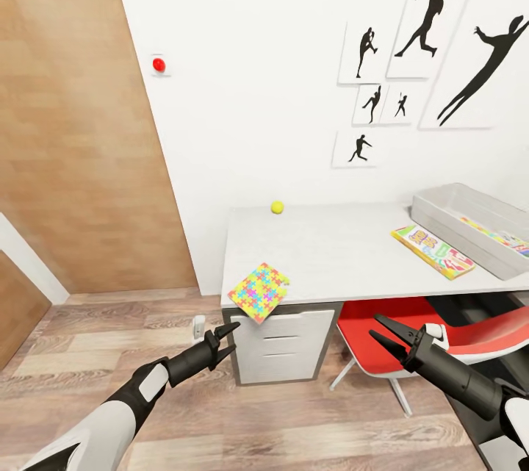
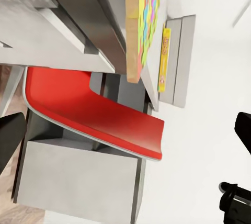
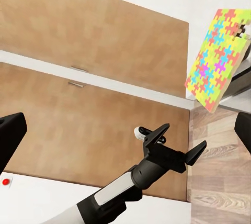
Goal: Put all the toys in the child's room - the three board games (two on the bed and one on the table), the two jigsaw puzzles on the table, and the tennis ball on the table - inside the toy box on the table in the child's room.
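Two grippers hang low in front of the table (image 1: 330,250), both with fingers spread apart and nothing between them. On the left, the left gripper (image 1: 220,344) sits just below and in front of the table's near left corner, above the wood-plank floor (image 1: 110,339). The right wrist view shows the same gripper (image 3: 175,143) from the side, forked wide, against brown wooden panels.

Right above it, one jigsaw puzzle (image 1: 258,292) lies on that corner, turned at an angle, one corner jutting past the table's front edge. In the left wrist view the puzzle (image 2: 147,14) appears edge-on, a thick slab sticking out over the edge; in the right wrist view its bright patterned face (image 3: 218,56) shows.

Under the corner stands a white drawer unit (image 1: 283,346). Farther back on the tabletop, near the wall, rests the tennis ball (image 1: 277,207), well apart from the puzzle. A red chair (image 1: 411,339) is tucked under the table to the right of the drawers.

The right gripper (image 1: 386,335) hovers in front of the chair seat. Above it, a colourful board game (image 1: 433,251) lies flat on the table, just beside the toy box (image 1: 448,217). The light-grey box sits at the table's right end, with a colourful flat item (image 1: 499,236) lying inside; which toy it is cannot be told.
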Available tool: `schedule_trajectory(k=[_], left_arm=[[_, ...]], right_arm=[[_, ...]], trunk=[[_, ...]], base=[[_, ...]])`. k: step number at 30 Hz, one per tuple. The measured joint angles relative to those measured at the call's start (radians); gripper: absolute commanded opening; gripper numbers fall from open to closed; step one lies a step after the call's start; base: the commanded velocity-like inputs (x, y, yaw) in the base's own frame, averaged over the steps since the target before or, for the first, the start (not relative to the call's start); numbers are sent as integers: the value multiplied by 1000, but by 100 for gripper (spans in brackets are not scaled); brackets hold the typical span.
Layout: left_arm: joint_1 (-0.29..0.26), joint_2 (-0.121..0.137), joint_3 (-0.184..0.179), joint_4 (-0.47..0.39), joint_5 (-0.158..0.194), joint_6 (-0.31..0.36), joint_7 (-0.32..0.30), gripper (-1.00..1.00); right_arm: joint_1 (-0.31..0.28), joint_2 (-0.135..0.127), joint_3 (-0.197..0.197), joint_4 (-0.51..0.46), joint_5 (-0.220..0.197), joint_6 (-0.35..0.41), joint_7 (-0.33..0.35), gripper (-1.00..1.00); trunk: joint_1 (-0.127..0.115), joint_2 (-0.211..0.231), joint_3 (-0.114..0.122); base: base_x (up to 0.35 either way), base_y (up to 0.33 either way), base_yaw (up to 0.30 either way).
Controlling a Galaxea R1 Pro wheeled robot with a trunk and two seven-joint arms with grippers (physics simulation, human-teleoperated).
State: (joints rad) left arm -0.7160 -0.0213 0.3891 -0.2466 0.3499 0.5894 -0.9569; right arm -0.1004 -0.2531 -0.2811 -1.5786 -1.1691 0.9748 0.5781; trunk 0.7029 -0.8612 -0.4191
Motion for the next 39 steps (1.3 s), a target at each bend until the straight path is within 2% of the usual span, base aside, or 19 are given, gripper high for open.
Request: schedule_trajectory(k=[7,16,27,39], left_arm=[[0,0,0,0,0,-2,6,100],[0,-5,0,0,-2,-55,3,100],[0,-10,-1,0,-4,-57,12,100],[0,-27,-2,0,-6,-57,12,100]], right_arm=[[0,0,0,0,-1,0,0,100],[0,0,0,0,-1,1,0,100],[0,0,0,0,-2,1,0,100],[0,0,0,0,-2,1,0,100]], trunk=[[0,0,0],[0,0,0],[0,0,0],[0,0,0]], base=[[68,0,0],[101,0,0],[83,0,0],[6,-8,0]])
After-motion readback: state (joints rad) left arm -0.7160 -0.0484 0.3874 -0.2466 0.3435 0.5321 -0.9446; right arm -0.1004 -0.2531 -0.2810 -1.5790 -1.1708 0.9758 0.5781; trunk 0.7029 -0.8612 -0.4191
